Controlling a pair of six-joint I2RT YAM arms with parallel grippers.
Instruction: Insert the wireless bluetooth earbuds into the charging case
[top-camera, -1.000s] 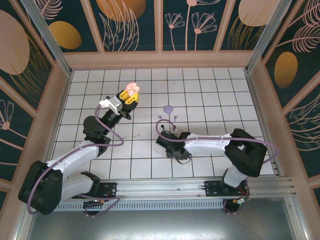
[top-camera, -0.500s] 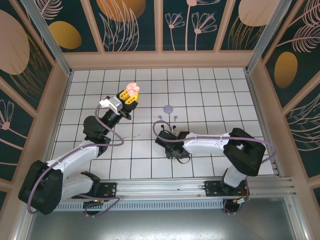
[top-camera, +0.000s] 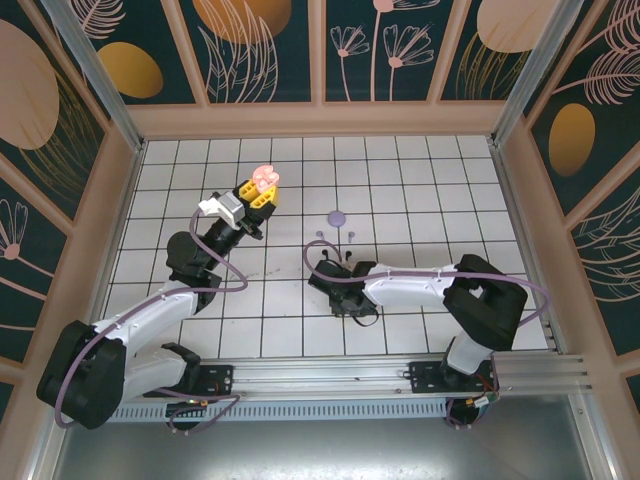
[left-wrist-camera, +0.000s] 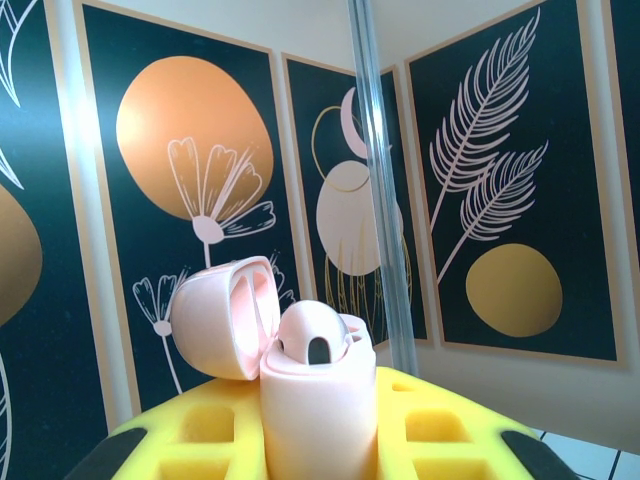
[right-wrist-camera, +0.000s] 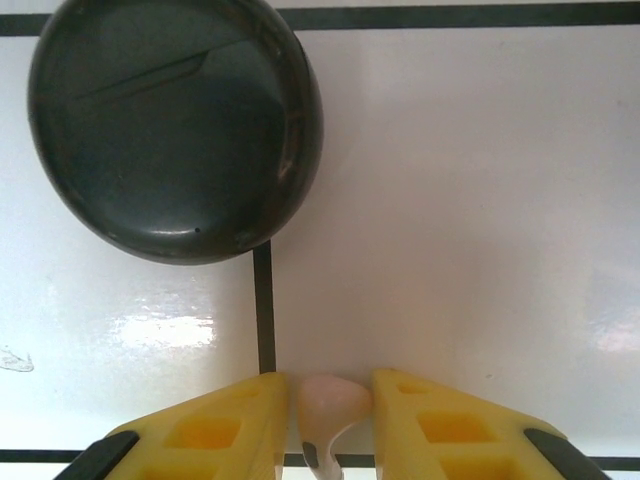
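My left gripper (top-camera: 258, 193) is raised over the far left tiles, shut on the pale pink charging case (top-camera: 265, 178). In the left wrist view the case (left-wrist-camera: 315, 420) stands upright between the yellow fingers with its lid (left-wrist-camera: 225, 315) swung open. One pale pink earbud (left-wrist-camera: 315, 340) sits in the case. My right gripper (top-camera: 349, 305) is low over the middle tiles. Its yellow fingers (right-wrist-camera: 215, 435) are closing on a second pale pink earbud (right-wrist-camera: 332, 402), stem pointing down toward the camera. Two tiny lilac earbuds (top-camera: 320, 236) (top-camera: 352, 236) lie on the tiles just beyond it.
A black round disc (right-wrist-camera: 175, 130) lies on the white tiled floor just ahead and left of the right fingers. A lilac disc (top-camera: 337, 217) rests farther back near the middle. Patterned walls and a metal frame post (left-wrist-camera: 380, 180) ring the floor.
The right gripper has turned slightly, staying low over the tiles. The left arm and the pink case have not moved.
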